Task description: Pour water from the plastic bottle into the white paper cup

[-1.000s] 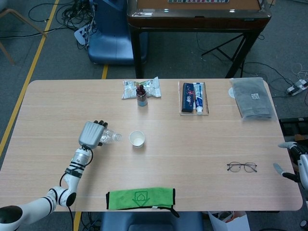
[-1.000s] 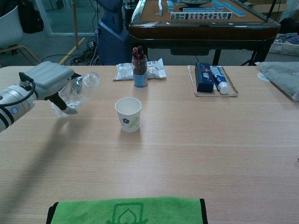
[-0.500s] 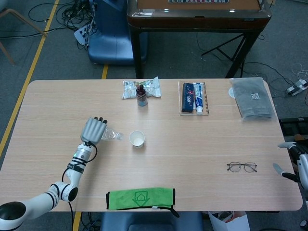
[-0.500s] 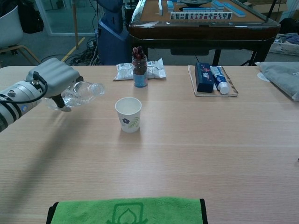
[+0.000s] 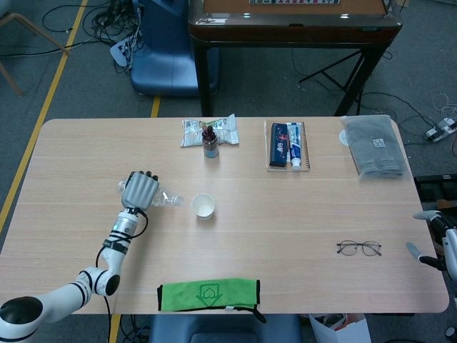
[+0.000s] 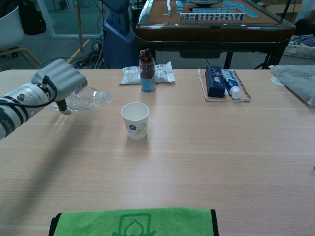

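- The left hand [image 6: 58, 78] is wrapped over the rear half of the bottle [image 6: 88, 99], fingers curled down across its top and far side; the bottle lies close to level in the air, its neck pointing away from the hand toward the cup [image 6: 135, 120].
- The right hand [image 5: 437, 239] sits well apart at the right table edge, only partly in frame; it seems to hold nothing, with its fingers apart.
- Handling, as a guess: the bottle is thin clear plastic, so it should be light and will likely dent under a firm squeeze. A smooth wet-looking wall may slip, so a grip round the thicker middle of the body, as now, looks safer than one near the neck.
- How much water is inside I cannot tell; the body reads mostly see-through. If it is partly full, the weight would shift toward the neck as it tips.
- Whether a cap is on the neck is too small to make out.
- Look of the bottle: small, colourless, ribbed or crumpled along the body, no label I can read.
- The cup stands upright on the table [image 6: 221, 147] beyond the bottle's mouth and lower than it, not touching; white paper with a small green print on the side. It is light and could be knocked over by a stray touch.
- From the head view the mouth stops short of the cup's rim, so the pour does not look lined up yet.
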